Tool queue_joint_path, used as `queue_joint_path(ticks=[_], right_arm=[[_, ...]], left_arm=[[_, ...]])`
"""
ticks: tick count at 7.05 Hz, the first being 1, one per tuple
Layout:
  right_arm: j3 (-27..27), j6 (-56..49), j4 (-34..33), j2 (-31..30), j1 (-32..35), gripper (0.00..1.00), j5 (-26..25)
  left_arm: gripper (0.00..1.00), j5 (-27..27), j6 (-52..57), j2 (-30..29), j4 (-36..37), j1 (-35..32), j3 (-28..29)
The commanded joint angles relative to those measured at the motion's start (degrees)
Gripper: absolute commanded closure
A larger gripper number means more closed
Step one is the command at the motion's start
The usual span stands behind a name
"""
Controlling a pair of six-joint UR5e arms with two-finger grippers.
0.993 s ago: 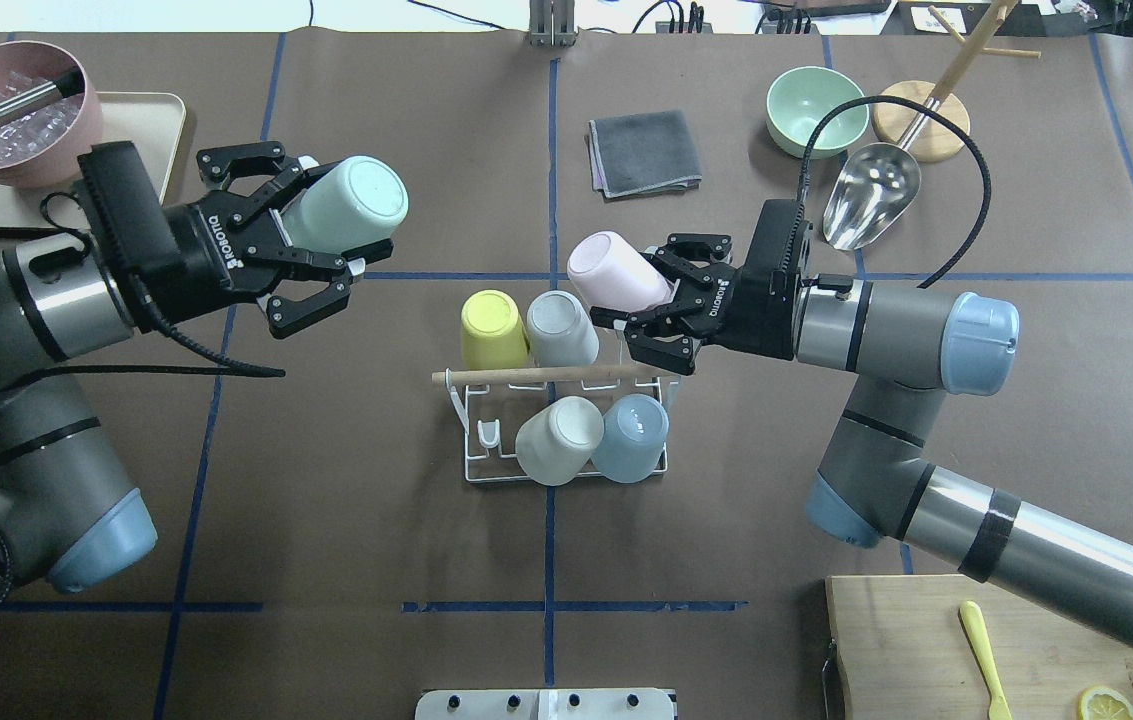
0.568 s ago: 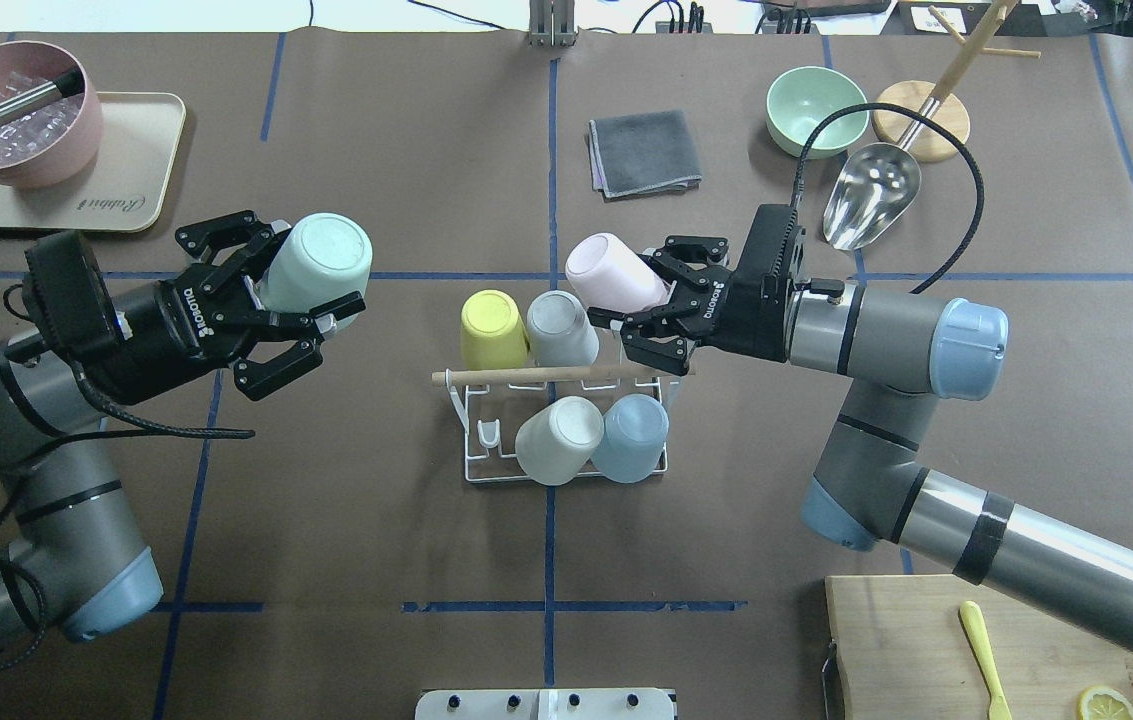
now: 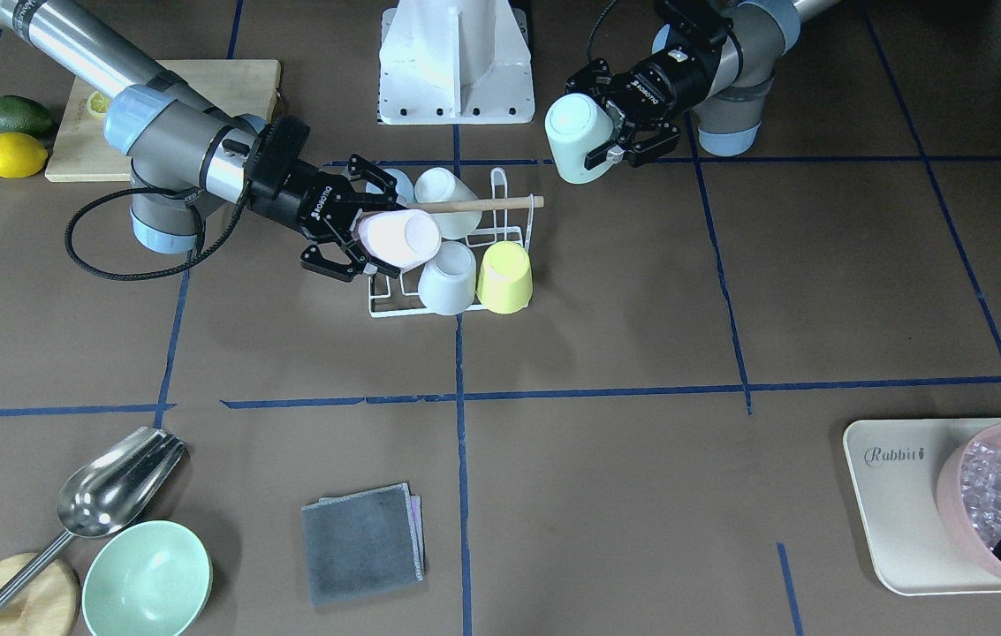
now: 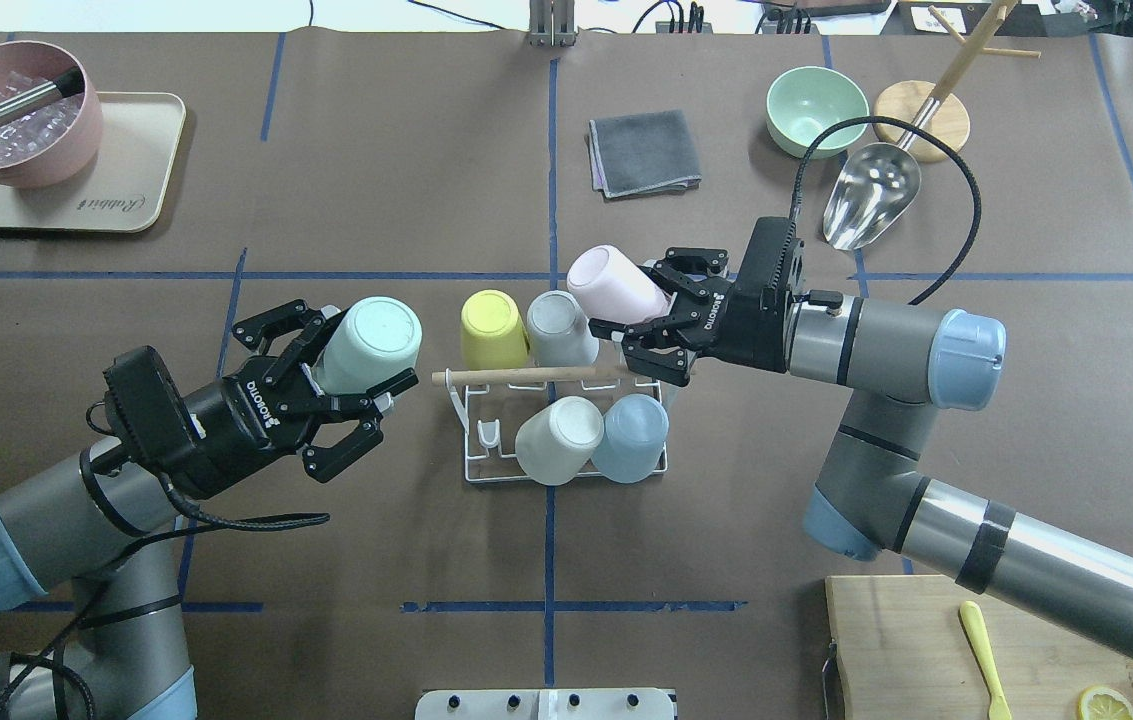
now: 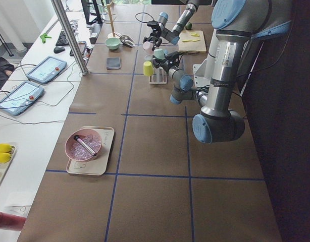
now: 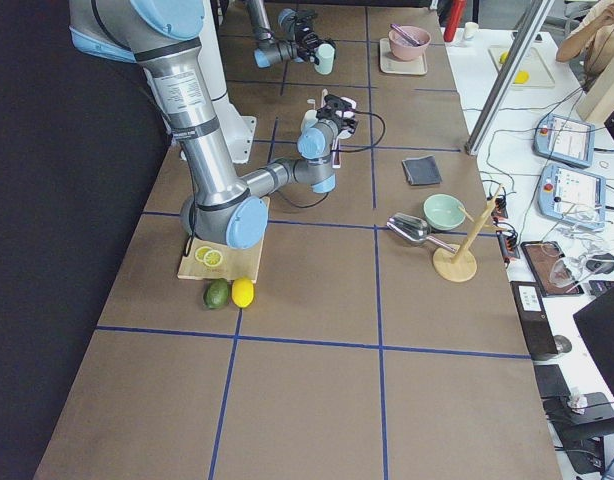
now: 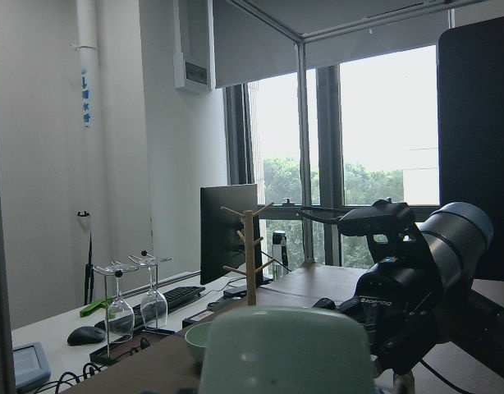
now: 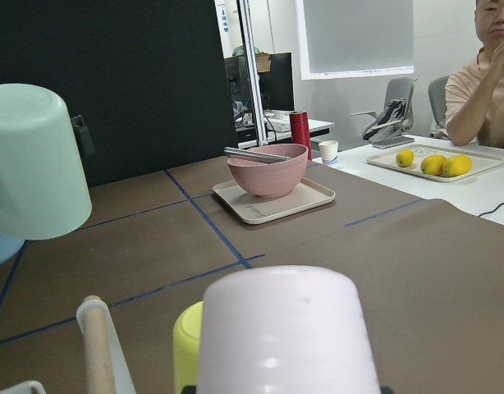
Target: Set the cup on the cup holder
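mint cup [image 4: 371,340], pink cup [image 4: 609,285], white cup holder [image 4: 526,376]

Left arm [image 4: 56,505], right arm [image 4: 1036,565]: grey-silver tubes, rounded joints, pale blue end caps [image 4: 971,345]. Black band [image 4: 986,540] around right arm's shiny tube. Left tool [image 4: 366,350], right tool [image 4: 626,300] – black, linked two-finger build, white ROBOTIQ lettering. Black camera box [image 4: 771,265] at each wrist – black cable [image 4: 971,180] loops off right one, another cable [image 4: 246,521] off left. White pedestal base [image 3: 451,62].

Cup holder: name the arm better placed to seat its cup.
Right. The right claw holds the pink cup at the cup holder; the left claw holds the mint cup clear of it.
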Motion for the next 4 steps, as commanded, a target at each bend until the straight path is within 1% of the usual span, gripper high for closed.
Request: queue_joint_path(ticks=[1,2,3,4], right_arm=[[0.00,0.01,0.10,-0.47,0.16,0.87,-0.04],[0.00,0.01,0.10,-0.56,0.16,0.87,-0.04],[0.00,0.10,0.10,-0.56,0.16,0.80,-0.04],[0.00,0.10,0.10,-0.56,0.07,0.54,-0.12]], left_arm=[[0.99,1.45,0.08,-2.54,0.14,1.15,1.47],[0.99,1.46,-0.01,-4.73,-0.12,1.32,3.75],[0.99,1.54,0.08,-5.79,-1.69,2.98,5.07],[0.99,2.33,0.08,-7.20,-2.49,3.26,7.17]])
